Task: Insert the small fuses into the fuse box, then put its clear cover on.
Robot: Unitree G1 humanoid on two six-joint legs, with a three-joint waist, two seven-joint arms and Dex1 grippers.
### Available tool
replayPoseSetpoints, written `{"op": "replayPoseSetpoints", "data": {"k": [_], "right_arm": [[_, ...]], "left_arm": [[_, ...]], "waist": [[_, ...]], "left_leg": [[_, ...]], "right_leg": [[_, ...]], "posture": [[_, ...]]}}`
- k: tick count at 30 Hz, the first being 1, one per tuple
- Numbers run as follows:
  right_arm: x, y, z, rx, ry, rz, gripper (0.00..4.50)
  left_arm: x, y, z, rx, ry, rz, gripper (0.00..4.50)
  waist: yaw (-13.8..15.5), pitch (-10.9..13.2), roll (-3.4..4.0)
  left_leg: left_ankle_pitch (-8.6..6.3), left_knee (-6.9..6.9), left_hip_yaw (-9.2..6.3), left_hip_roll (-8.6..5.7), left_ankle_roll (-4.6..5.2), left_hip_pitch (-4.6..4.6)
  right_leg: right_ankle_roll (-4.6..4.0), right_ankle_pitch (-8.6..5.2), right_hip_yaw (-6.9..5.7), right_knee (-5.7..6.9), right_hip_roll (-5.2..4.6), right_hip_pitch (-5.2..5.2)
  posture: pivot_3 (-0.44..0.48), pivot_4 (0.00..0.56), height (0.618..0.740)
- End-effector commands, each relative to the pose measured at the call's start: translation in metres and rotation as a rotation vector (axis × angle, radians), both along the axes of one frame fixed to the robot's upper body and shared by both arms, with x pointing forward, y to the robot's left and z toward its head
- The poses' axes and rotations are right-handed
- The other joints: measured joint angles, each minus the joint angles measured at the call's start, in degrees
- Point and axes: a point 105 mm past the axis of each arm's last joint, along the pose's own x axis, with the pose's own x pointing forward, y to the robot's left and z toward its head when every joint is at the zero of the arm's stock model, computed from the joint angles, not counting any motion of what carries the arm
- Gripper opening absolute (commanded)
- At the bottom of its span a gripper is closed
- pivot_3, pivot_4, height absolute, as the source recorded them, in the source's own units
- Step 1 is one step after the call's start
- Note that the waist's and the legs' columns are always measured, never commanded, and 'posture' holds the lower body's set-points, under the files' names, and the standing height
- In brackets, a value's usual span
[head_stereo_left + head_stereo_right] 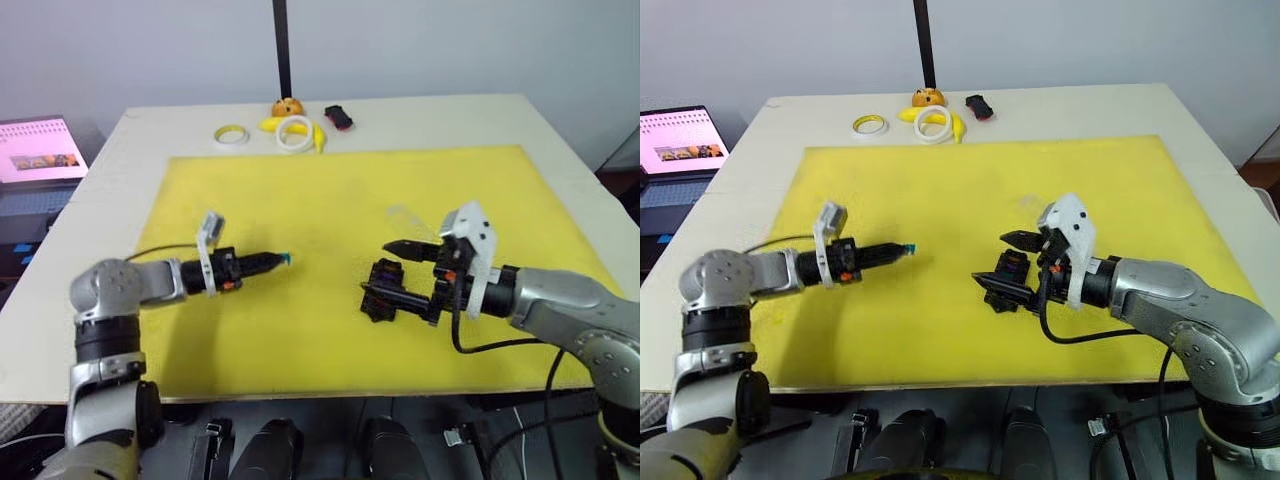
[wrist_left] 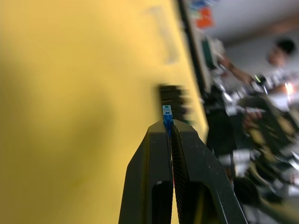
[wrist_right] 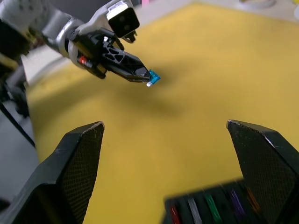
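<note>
Left gripper [image 2: 169, 125] pinches a tiny teal plastic fuse [image 3: 153, 77] above the yellow mat [image 1: 330, 200]; right gripper [image 3: 164, 135] spread wide over the black slotted fuse box [image 1: 385, 290].

Teal fuse [image 3: 153, 77] (pinched), black fuse box [image 1: 1005, 278]

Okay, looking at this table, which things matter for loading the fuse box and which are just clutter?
Job:
- teal fuse, pinched in the left tool
- fuse box, some fuses already in, between the open right tool's fingers
- clear cover, on the mat

Clutter:
- tape rings
- bananas
- black-and-red object
- laptop
</note>
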Motion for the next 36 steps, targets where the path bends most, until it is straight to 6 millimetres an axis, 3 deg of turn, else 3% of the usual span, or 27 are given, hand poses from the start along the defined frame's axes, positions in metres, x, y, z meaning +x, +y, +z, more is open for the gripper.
{"op": "replayPoseSetpoints", "data": {"k": [1, 7, 12, 13, 14, 22, 25, 27, 36], "right_arm": [[-0.001, 0.004, 0.015, 0.151, 0.024, 0.001, 4.5], [-0.003, 0.015, 0.022, 0.326, 0.146, 0.023, 4.5], [-0.01, 0.022, 0.019, 0.32, 0.198, 0.045, 4.5], [-0.01, 0.023, 0.019, 0.32, 0.205, 0.042, 3.94], [-0.01, 0.023, 0.019, 0.322, 0.211, 0.041, 3.68], [-0.011, 0.023, 0.022, 0.357, 0.25, 0.037, 3.68], [-0.012, 0.024, 0.023, 0.364, 0.259, 0.043, 2.85], [-0.012, 0.024, 0.023, 0.365, 0.266, 0.043, 1.96], [-0.011, 0.022, 0.021, 0.357, 0.278, 0.028, 1.96]], "left_arm": [[-0.017, -0.02, 0.024, -0.012, -0.112, -0.154, 0.07], [-0.028, -0.043, 0.048, -0.072, -0.216, -0.309, 0.07], [-0.024, -0.052, 0.049, -0.067, -0.241, -0.356, 0.07], [-0.024, -0.053, 0.049, -0.067, -0.246, -0.366, 0.0], [-0.024, -0.054, 0.049, -0.067, -0.251, -0.375, 0.0], [-0.023, -0.061, 0.046, -0.061, -0.275, -0.408, 0.0], [-0.024, -0.061, 0.047, -0.068, -0.275, -0.415, 0.0], [-0.024, -0.062, 0.047, -0.072, -0.275, -0.417, 0.0], [-0.026, -0.064, 0.049, -0.088, -0.274, -0.429, 0.0]], "waist": [[-0.1, 0.0, 0.0], [-1.4, 0.0, 0.0], [-1.8, 0.0, 0.01], [-1.8, 0.0, 0.01], [-1.8, 0.0, 0.01], [-1.7, 0.0, 0.01], [-1.8, 0.0, 0.01], [-1.8, 0.0, 0.01], [-1.8, 0.0, 0.01]], "left_leg": [[0.0, -0.02, 0.0, 0.0, 0.0, 0.0], [0.0, -0.06, -0.04, 0.04, 0.0, -0.03], [0.0, -0.15, -0.02, 0.04, 0.0, -0.03], [0.0, -0.14, -0.02, 0.04, 0.0, -0.03], [0.0, -0.15, -0.02, 0.04, 0.0, -0.03], [0.0, -0.13, -0.02, 0.04, 0.01, -0.05], [-0.01, -0.13, -0.02, 0.03, 0.01, -0.05], [-0.01, -0.12, -0.02, 0.04, 0.01, -0.05], [-0.01, -0.12, -0.02, 0.04, 0.02, -0.05]], "right_leg": [[0.0, 0.0, 0.01, -0.03, 0.0, 0.0], [-0.01, 0.01, -0.04, -0.05, 0.03, -0.01], [-0.01, 0.01, -0.04, -0.18, 0.04, -0.01], [-0.01, 0.01, -0.04, -0.18, 0.05, 0.0], [-0.01, 0.01, -0.04, -0.18, 0.06, 0.0], [0.0, 0.01, -0.04, -0.22, 0.06, 0.01], [0.0, 0.01, -0.05, -0.22, 0.06, 0.01], [0.0, 0.01, -0.05, -0.22, 0.06, 0.01], [0.0, 0.01, -0.05, -0.22, 0.06, 0.01]], "posture": [[0.0, 0.15, 0.74], [0.0, 0.15, 0.74], [0.0, 0.15, 0.74], [0.0, 0.15, 0.74], [0.0, 0.15, 0.74], [0.0, 0.15, 0.74], [0.0, 0.15, 0.74], [0.0, 0.15, 0.74], [0.0, 0.15, 0.74]]}}
